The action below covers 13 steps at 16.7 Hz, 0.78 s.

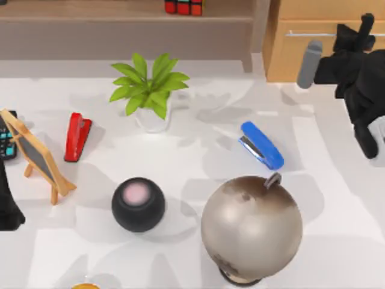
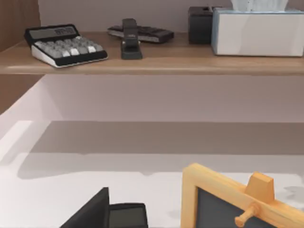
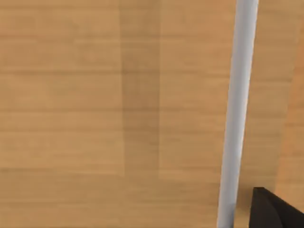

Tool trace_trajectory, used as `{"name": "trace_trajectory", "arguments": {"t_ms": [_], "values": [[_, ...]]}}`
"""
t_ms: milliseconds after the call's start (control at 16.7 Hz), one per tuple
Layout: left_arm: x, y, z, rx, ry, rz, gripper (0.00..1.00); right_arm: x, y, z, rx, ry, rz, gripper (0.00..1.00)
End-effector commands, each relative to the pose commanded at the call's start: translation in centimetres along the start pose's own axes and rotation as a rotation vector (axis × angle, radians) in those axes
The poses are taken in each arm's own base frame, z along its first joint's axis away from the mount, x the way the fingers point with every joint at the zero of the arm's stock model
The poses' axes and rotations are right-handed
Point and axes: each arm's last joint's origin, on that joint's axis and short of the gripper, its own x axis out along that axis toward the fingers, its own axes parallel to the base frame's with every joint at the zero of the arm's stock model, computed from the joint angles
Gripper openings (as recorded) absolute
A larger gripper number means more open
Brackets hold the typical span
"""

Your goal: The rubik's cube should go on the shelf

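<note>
With the rubik's cube (image 1: 183, 6) resting on the shelf (image 1: 90, 18) at the frame's top, retract the right claw (image 1: 361, 30), finger state indeterminable, clear of the cabinet (image 1: 301, 60).

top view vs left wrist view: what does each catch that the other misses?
Top view alone: the rubik's cube on the shelf, plant, red stapler, blue stapler, globe, black speaker, right arm by the drawer cabinet.
Left wrist view alone: calculator, black stapler and tissue box on the shelf.
Both: shelf, small chalkboard.
</note>
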Motion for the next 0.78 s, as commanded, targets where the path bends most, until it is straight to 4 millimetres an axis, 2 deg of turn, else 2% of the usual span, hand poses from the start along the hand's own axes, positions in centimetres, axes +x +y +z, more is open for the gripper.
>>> {"name": "trace_trajectory", "arguments": {"t_ms": [180,480,780], "values": [[0.0,0.0,0.0,0.0,0.0,0.0,1.0,1.23,-0.03,-0.1,0.0,0.002,0.0,0.0],[0.0,0.0,0.0,0.0,0.0,0.0,1.0,1.41,-0.01,-0.12,0.0,0.002,0.001,0.0],[0.0,0.0,0.0,0.0,0.0,0.0,1.0,1.41,-0.01,-0.12,0.0,0.002,0.001,0.38]]}}
